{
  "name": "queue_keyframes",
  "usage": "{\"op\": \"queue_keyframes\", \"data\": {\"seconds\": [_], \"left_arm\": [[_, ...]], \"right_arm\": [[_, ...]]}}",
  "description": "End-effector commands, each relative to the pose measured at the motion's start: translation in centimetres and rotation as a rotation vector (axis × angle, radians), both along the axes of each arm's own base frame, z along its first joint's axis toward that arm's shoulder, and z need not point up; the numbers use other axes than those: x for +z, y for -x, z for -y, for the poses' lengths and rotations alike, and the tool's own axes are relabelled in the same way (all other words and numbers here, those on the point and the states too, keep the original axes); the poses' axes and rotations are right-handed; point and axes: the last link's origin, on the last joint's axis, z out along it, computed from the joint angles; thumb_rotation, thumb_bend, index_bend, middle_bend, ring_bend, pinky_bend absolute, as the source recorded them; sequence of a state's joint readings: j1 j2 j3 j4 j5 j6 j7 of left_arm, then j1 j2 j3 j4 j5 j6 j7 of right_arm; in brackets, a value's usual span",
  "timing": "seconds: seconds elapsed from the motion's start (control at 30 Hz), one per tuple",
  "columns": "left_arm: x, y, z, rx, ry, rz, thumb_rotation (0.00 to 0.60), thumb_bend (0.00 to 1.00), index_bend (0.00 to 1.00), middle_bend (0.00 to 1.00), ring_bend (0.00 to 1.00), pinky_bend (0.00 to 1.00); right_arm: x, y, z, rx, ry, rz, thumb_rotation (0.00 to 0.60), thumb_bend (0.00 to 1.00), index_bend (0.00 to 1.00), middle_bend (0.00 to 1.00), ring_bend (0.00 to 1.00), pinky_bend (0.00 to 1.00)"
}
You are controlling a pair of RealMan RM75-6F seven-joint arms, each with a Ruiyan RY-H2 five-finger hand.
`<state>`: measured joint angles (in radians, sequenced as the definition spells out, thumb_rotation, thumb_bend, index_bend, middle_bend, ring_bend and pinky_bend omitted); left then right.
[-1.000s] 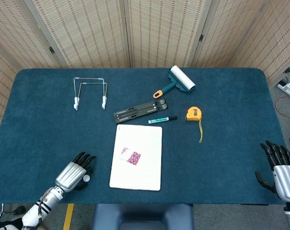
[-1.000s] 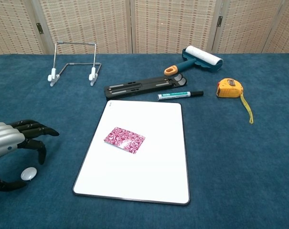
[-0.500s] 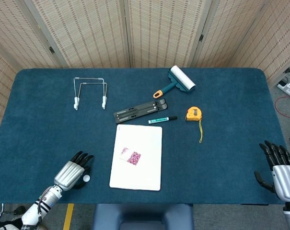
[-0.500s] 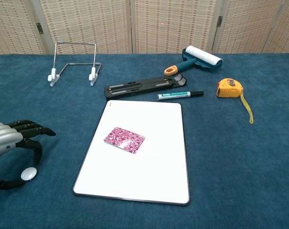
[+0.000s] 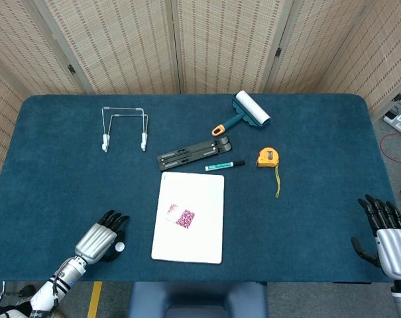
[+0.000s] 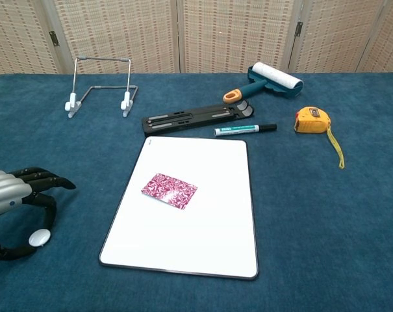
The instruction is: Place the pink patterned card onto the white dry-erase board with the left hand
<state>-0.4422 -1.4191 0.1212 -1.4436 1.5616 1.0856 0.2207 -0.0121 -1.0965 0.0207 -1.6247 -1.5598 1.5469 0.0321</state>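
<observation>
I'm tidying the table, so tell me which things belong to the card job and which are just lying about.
Job: pink patterned card, white dry-erase board, left robot hand.
Lying about: wire stand, black folding stand, marker, lint roller, tape measure.

Woven folding screens (image 5: 207, 43) stand behind the blue table (image 5: 54, 172).

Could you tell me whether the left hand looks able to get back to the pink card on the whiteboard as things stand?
Probably yes. The left hand has a small white round object between its thumb and finger beside the whiteboard, and only bare tablecloth and board lie between it and the pink card.
</observation>
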Motion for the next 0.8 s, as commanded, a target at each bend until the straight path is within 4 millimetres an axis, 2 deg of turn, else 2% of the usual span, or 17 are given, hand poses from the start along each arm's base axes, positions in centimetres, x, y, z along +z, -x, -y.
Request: {"op": "queue_keyframes", "data": {"seconds": [0.03,0.2,0.4,0.6,0.8], "left_arm": [[0.0,0.1,0.0,0.003,0.004,0.0,0.6,0.38,0.51,0.13,0.1,0.0],[0.1,-0.1,-0.1,0.006,0.001,0.011,0.6,0.38,0.51,0.14,0.1,0.0],[0.7,-1.4,-1.1,-0.014,-0.015,0.05,0.6,0.39,0.51,0.14,0.1,0.0],[1.2,-4.5,-2.7,-0.073,-0.022,0.097,0.6,0.39,0.51,0.14,0.1,0.0],[-0.1,-8.2,-4.6,-0.127,-0.01,0.116,0.6,0.39,0.51,0.14,0.1,0.0]], "right_arm": [[0.0,0.0,0.0,-0.001,0.0,-0.001,0.6,0.36,0.07,0.08,0.05,0.0],[0.0,-0.1,0.0,0.001,0.0,-0.001,0.6,0.36,0.07,0.08,0.05,0.0],[0.1,-0.1,-0.1,0.002,0.003,-0.001,0.6,0.36,0.07,0.08,0.05,0.0],[0.2,0.1,-0.1,-0.004,0.008,0.001,0.6,0.36,0.07,0.08,0.05,0.0],[0.3,0.2,-0.1,-0.004,0.005,0.001,0.6,0.36,0.07,0.08,0.05,0.0]]}}
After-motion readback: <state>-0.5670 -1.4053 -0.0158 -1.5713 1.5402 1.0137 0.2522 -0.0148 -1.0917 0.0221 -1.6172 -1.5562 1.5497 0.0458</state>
